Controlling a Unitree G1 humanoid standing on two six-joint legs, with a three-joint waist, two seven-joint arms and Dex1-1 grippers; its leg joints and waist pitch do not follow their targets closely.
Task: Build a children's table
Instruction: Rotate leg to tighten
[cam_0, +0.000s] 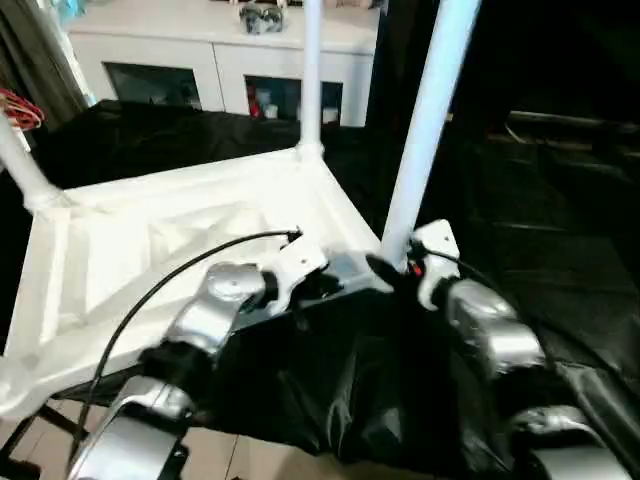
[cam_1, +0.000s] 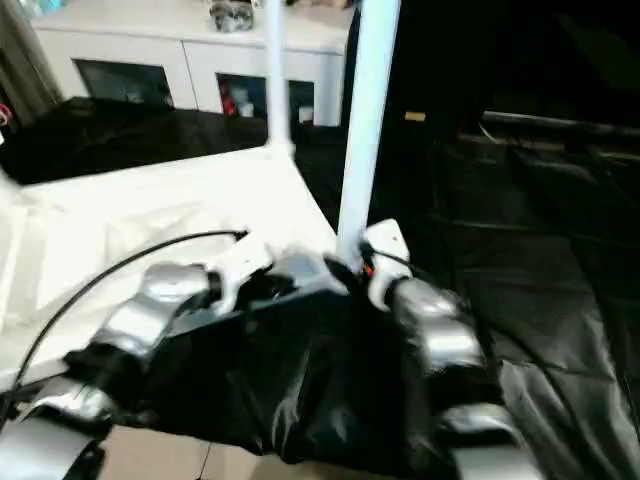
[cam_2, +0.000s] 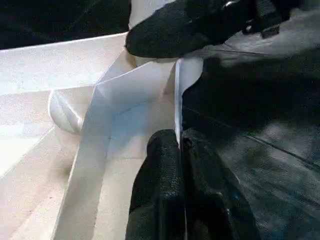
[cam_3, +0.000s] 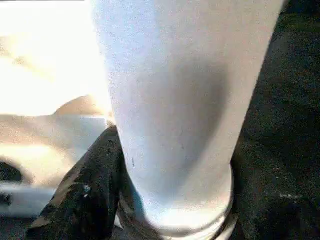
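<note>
Left gripper (cam_2: 181, 150) pinches tabletop (cam_0: 150, 250) rim, upside down on black sheet (cam_0: 560, 250). Right gripper (cam_0: 398, 268) clasps near leg (cam_0: 425, 130) at its corner socket. Risk: a skewed push jams the leg or shifts the top.

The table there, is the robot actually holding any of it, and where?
Yes. The left gripper pinches the thin side rim of the upside-down tabletop near a corner. The right gripper clasps the nearest leg at its base, by the corner socket.
</note>
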